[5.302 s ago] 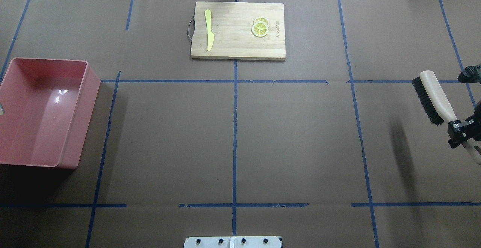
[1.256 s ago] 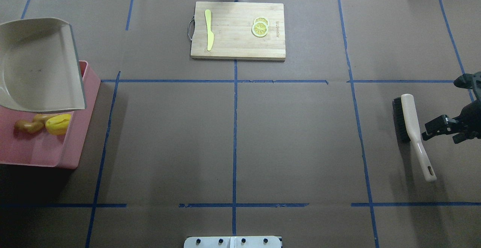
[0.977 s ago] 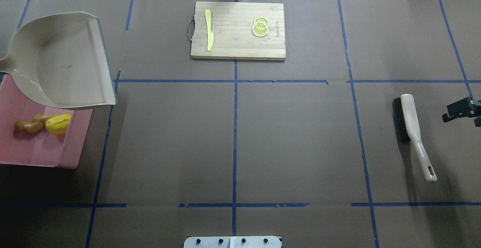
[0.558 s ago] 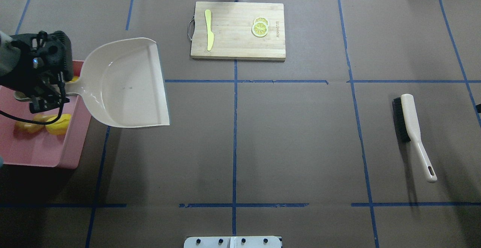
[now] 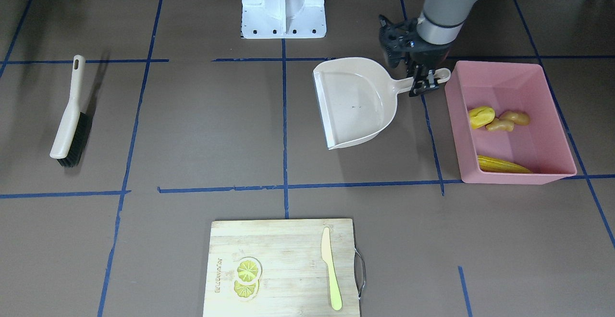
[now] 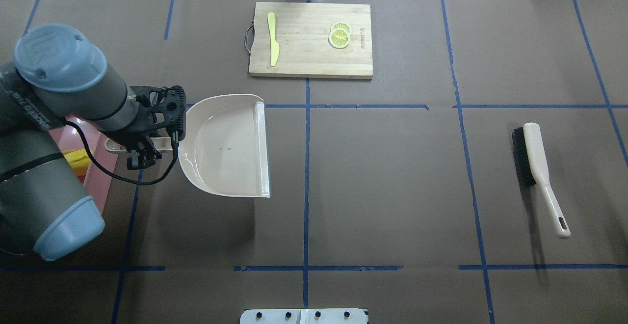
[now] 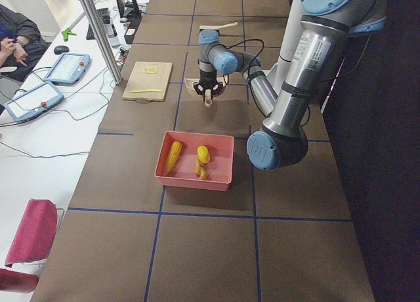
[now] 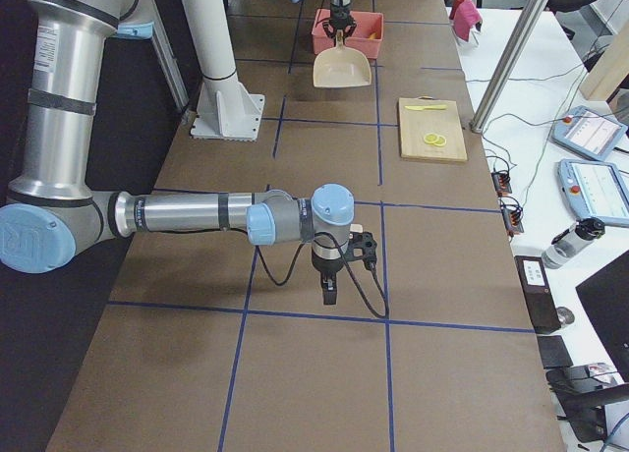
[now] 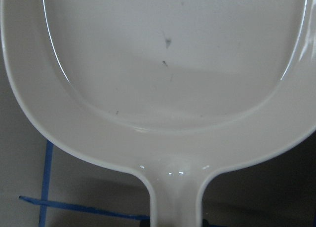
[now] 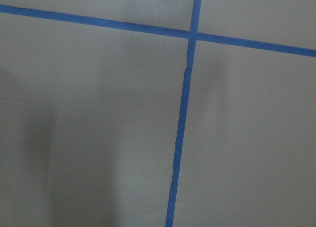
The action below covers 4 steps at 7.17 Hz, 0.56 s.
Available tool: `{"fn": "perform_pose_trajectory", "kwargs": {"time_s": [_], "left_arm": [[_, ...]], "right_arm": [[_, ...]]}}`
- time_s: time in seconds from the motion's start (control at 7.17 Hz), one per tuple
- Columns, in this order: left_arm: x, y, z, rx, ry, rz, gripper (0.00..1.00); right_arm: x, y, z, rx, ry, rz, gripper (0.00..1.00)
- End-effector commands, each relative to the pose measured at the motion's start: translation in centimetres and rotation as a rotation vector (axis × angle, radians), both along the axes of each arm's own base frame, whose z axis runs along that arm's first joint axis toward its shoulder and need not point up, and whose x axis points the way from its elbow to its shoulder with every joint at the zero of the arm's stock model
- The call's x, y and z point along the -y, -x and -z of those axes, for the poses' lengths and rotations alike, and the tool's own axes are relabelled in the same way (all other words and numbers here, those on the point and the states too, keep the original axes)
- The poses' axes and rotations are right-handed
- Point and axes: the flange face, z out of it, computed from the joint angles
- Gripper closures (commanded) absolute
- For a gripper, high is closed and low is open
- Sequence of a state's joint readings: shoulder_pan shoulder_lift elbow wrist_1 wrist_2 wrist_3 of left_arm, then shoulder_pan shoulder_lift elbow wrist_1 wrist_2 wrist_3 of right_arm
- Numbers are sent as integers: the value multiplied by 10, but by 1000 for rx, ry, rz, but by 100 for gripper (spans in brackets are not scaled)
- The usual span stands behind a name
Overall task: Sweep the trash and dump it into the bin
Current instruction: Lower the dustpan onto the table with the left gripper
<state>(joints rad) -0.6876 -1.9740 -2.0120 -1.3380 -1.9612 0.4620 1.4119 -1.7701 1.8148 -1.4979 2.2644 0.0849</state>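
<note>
Trash (image 5: 499, 121), all three pieces, is contained in the pink bin (image 5: 509, 84). Just beside the bin, the empty dustpan (image 5: 355, 101) is pinched by its binward handle in the left jaws; the right jaws' state cannot be told.

Brown paper table cover (image 6: 392, 191), blue tape grid (image 6: 306, 191); white side desk (image 7: 39, 138), metal post (image 7: 98, 33), tablets (image 7: 69, 67).

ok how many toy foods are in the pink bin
3: the corn cob along the bin wall nearest the cutting board; the yellow pepper and ginger root side by side mid-floor. None seems hidden.
</note>
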Motion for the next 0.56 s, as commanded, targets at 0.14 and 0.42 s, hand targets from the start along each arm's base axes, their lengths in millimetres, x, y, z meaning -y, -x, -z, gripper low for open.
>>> {"fn": "perform_pose_trajectory", "kwargs": {"time_s": [0.14, 0.42], "left_arm": [[8, -52, 2, 15, -58, -58, 100], [26, -77, -27, 4, -65, -54, 100]], "right_arm": [[2, 1, 1, 29, 5, -3, 0], [5, 2, 4, 32, -4, -3, 0]]}}
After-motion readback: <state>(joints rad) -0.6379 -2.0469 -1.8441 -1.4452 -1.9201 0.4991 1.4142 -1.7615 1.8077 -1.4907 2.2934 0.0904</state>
